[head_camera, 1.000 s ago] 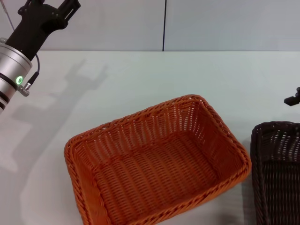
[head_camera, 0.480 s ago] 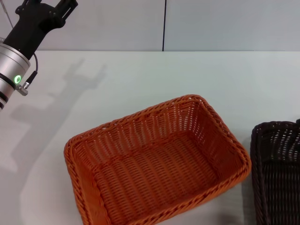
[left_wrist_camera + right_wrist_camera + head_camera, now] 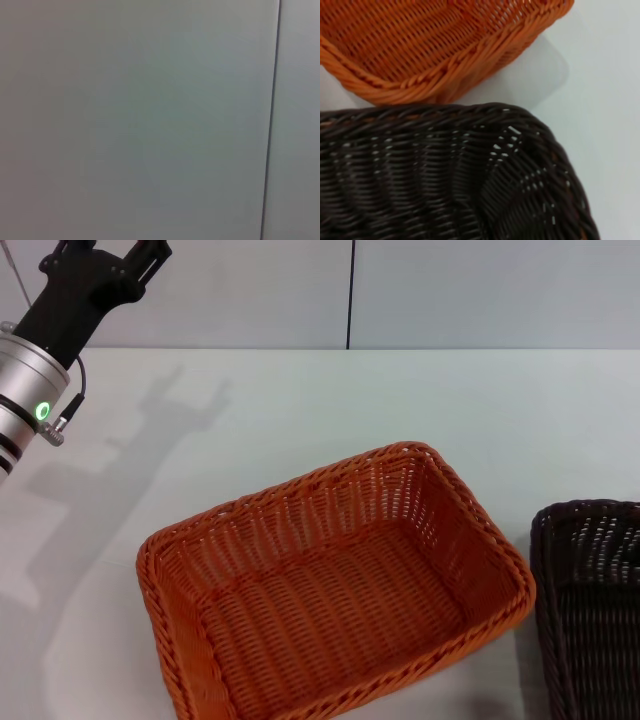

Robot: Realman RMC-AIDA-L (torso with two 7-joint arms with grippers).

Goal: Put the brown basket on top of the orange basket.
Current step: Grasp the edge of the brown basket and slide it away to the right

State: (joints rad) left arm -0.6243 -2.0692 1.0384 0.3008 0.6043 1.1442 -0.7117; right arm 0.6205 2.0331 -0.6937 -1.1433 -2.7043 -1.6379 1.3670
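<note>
White table [image 3: 420, 400]: orange basket [image 3: 330, 590], brown basket [image 3: 590, 600] alongside, touching or nearly so.

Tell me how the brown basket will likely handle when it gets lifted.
The brown basket is openwork weave, so probably light for its bulk. Its braided rim looks stiff enough to hold shape, though the sides may flex slightly. Lifted by one edge, it would likely tilt, being wide and rectangular.

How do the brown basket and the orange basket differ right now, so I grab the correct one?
The orange basket is bright orange and sits mid-table, mostly in the head view; the brown basket is nearly black and lies to its right, cut off by the frame edge. In the right wrist view their rims appear to meet. Both are rectangular, woven, braided-rimmed, upright and empty.
</note>
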